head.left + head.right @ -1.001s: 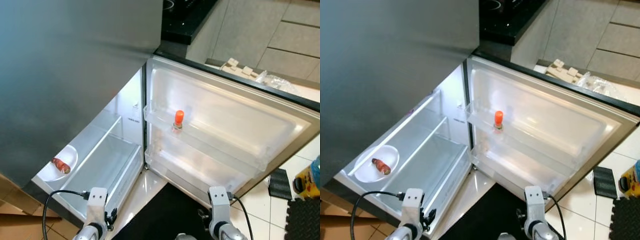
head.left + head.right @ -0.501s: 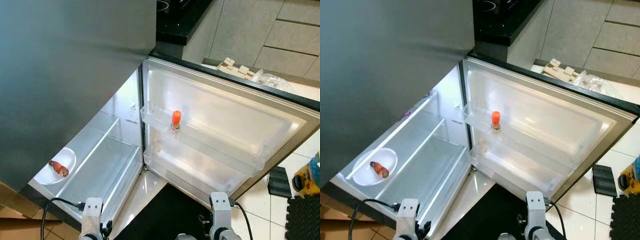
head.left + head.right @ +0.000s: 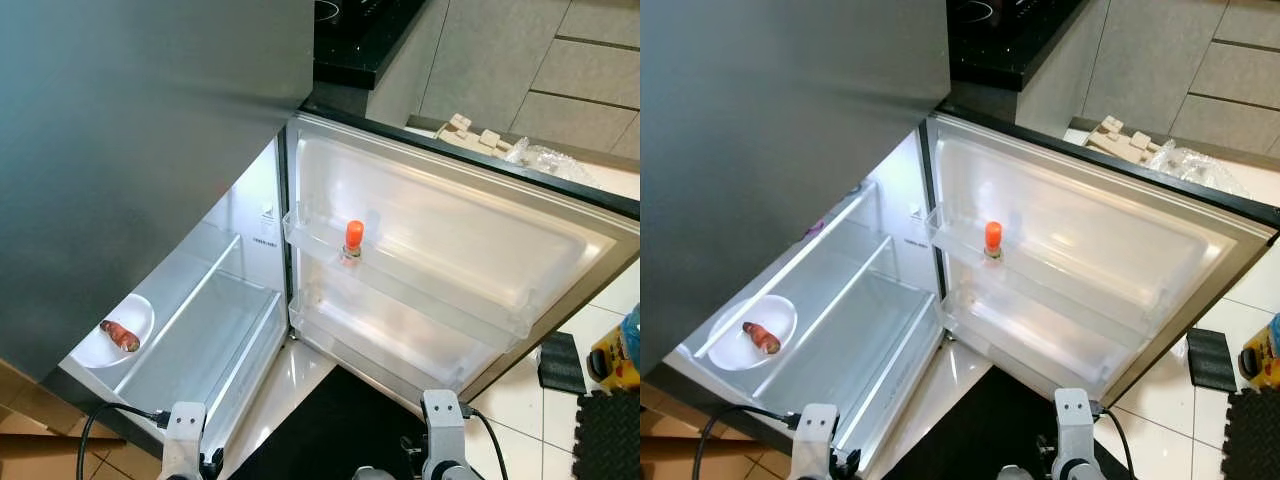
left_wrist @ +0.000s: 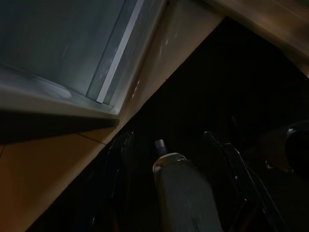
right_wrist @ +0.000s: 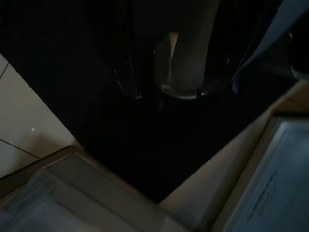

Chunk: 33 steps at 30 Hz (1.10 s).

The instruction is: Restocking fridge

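The fridge (image 3: 150,150) stands open before me, lit inside. Its door (image 3: 470,250) swings out to the right, and a small bottle with an orange cap (image 3: 353,241) stands upright on the upper door shelf. A white plate (image 3: 752,333) with a reddish piece of food (image 3: 762,337) lies at the left end of an inner shelf. Both arms hang low in front of the fridge, the left arm (image 3: 185,440) and the right arm (image 3: 441,440). My left gripper (image 4: 166,137) and right gripper (image 5: 171,94) are open over a black mat, holding nothing.
A black mat (image 3: 340,420) lies on the floor before the fridge. A black stovetop (image 3: 370,30) and grey cabinets (image 3: 540,70) are behind the door. A plastic bag (image 3: 550,160) lies past the door's top edge. A yellow container (image 3: 612,362) stands beside floor mats at the right.
The camera has shifted slightly, and both wrists sit lower in the picture. Nothing in the fridge has moved.
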{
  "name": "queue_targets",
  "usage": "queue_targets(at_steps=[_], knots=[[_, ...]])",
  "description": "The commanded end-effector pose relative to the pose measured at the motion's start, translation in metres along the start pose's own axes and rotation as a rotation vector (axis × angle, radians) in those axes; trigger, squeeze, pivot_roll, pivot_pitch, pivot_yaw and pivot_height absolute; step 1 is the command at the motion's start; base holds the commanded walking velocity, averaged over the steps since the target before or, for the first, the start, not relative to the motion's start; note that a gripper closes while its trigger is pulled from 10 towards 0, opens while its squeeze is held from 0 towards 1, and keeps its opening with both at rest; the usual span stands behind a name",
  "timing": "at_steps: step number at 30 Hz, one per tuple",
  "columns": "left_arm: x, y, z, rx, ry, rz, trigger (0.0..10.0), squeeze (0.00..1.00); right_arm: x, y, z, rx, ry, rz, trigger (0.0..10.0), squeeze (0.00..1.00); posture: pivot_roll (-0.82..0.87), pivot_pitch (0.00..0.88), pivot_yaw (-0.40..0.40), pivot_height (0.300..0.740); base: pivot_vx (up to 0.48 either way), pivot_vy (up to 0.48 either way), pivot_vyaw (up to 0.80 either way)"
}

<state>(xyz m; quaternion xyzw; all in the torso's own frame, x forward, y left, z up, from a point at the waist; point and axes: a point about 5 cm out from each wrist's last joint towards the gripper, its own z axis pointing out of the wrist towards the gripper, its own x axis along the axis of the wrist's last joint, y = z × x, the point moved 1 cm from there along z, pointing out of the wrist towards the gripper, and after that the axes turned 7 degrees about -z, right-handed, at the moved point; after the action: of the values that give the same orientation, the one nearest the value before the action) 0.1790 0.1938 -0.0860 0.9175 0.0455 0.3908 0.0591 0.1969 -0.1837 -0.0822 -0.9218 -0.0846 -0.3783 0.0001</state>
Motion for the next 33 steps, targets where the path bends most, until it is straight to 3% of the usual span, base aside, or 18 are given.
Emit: queue_targets(at_steps=[1, 13, 33], knots=[[-0.005, 0.000, -0.002, 0.001, -0.007, -0.014, 10.0, 0.00, -0.004, -0.001, -0.001, 0.009, -0.014, -0.006, 10.0, 0.00, -0.15, 0.106, 0.014, 0.740, -0.277, 0.000, 0.00], [-0.004, 0.004, -0.002, -0.028, 0.008, -0.006, 10.0, 0.00, 0.016, 0.001, 0.005, 0.008, 0.027, -0.015, 10.0, 0.00, -0.17, 0.087, 0.019, 0.740, -0.276, 0.000, 0.00], [0.002, 0.013, 0.000, -0.056, 0.052, -0.002, 10.0, 0.00, 0.011, 0.006, 0.003, -0.008, 0.021, 0.000, 10.0, 0.00, -0.18, 0.104, 0.020, 0.740, -0.258, 0.000, 0.00]])
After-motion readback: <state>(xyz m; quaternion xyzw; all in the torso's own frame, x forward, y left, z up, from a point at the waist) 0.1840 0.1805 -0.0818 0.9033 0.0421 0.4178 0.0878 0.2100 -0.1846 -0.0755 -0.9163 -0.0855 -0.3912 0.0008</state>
